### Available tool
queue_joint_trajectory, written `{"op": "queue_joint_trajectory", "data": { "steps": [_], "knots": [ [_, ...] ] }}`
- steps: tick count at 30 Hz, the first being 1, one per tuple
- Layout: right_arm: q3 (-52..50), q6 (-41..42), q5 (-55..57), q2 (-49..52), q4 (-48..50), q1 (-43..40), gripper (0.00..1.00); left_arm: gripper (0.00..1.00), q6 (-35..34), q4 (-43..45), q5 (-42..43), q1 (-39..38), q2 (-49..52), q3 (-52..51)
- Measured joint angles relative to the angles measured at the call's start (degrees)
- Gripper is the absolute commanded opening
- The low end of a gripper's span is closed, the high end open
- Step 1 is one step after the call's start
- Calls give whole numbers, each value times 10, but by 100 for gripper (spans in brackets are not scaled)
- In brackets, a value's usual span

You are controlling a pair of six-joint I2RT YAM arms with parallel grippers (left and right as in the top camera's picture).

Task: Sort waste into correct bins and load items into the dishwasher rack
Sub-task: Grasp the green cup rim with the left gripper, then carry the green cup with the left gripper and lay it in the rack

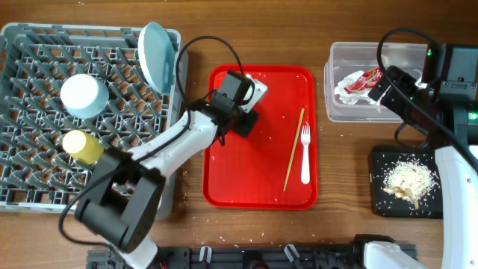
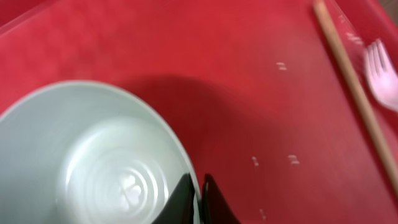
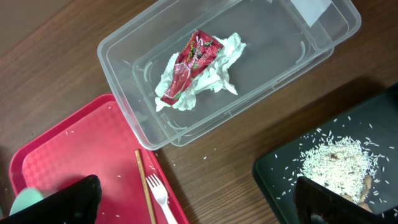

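Left gripper (image 2: 196, 200) pinches cup (image 2: 93, 162) rim, upper-left on red tray (image 1: 261, 187). Chopstick (image 1: 293, 149) and fork (image 1: 305, 153) on tray's right side, bare tray between. Right gripper (image 3: 196, 196) spread, off tray's right edge.

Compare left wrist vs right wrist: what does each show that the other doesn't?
Left wrist only: left fingers pinching the pale green cup at its rim. Right wrist only: clear tub holding the red wrapper and white paper, black tray with rice scraps, right fingers spread open. Both: red tray, chopstick, fork.
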Motion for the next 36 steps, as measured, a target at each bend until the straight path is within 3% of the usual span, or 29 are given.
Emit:
{"op": "queue_joint_trajectory", "data": {
  "steps": [10,16,19,23,26,31,36],
  "knots": [
    [0,0,0,0,0,0,100,4,-93,-238,58,0,-178,-1],
    [0,0,0,0,0,0,100,4,-172,-313,73,21,-297,-1],
    [0,0,0,0,0,0,100,4,-202,-329,83,111,-375,-1],
    [0,0,0,0,0,0,100,4,-215,-329,171,280,-431,-1],
    [0,0,0,0,0,0,100,4,-219,-294,278,423,-420,-3],
    [-2,0,0,0,0,0,100,4,-235,-119,460,611,-371,-3],
    [-2,0,0,0,0,0,100,4,-245,-61,512,731,-297,-3]
  ]
}}
